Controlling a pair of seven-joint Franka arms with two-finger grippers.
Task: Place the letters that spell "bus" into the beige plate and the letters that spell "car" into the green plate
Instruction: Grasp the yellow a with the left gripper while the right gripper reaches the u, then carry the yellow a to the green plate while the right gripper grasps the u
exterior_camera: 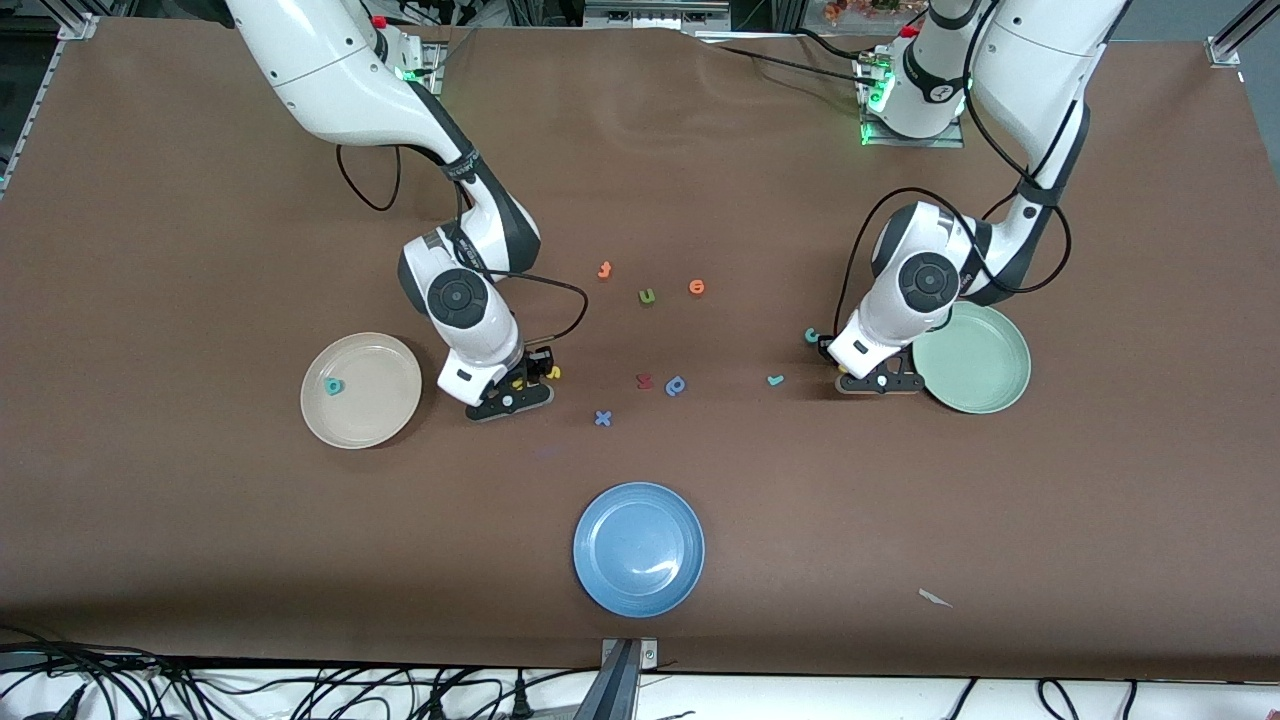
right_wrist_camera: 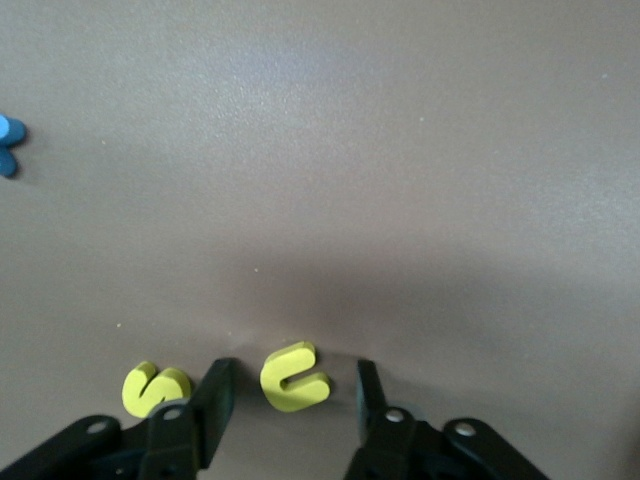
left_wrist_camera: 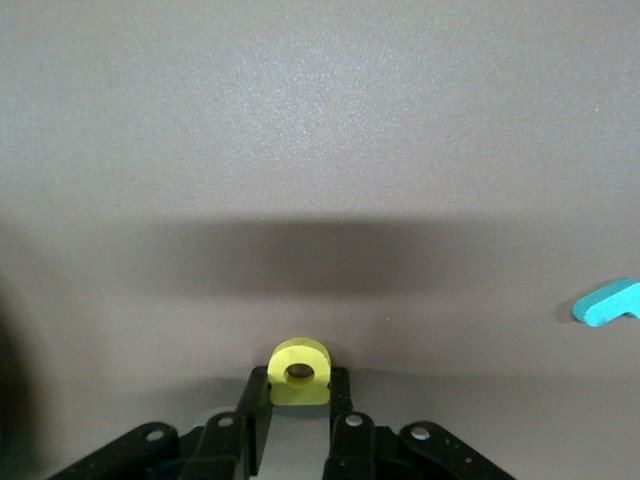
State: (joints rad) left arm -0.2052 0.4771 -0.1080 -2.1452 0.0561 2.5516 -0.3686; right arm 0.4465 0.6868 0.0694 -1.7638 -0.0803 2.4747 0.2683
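**Both grippers down among the foam letters**

The left gripper (left_wrist_camera: 298,425) is down on the bench at the rim of the green plate (exterior_camera: 985,385), on that plate's side toward the right arm's end. Its fingers (left_wrist_camera: 257,415) are pinched onto the yellow "a" (left_wrist_camera: 298,372), which stands between the tips. The teal "r" (left_wrist_camera: 608,304) lies near it on the brown cover, toward the right arm's end, and the teal "c" (exterior_camera: 812,336) sits just beside the left wrist, farther from the front camera than the "r". The green plate holds no letter.

The right gripper (right_wrist_camera: 290,400) is down on the bench beside the beige plate (exterior_camera: 375,420), on that plate's side toward the left arm's end. Its fingers (right_wrist_camera: 215,400) stand spread on either side of the yellow "u" (right_wrist_camera: 292,377), and I cannot tell whether they touch it. The yellow "s" (right_wrist_camera: 155,388) lies just outside one finger. The teal "b" (exterior_camera: 334,386) lies in the beige plate.

Around the middle of the bench lie the other letters: an orange "t" (exterior_camera: 604,270), a green "u" (exterior_camera: 647,296) and an orange "e" (exterior_camera: 697,287) farther from the front camera; a dark red letter (exterior_camera: 645,381), a blue round letter (exterior_camera: 676,385) and a blue "x" (exterior_camera: 602,418) nearer to it. A blue plate (exterior_camera: 600,580) sits near the bench's front edge.
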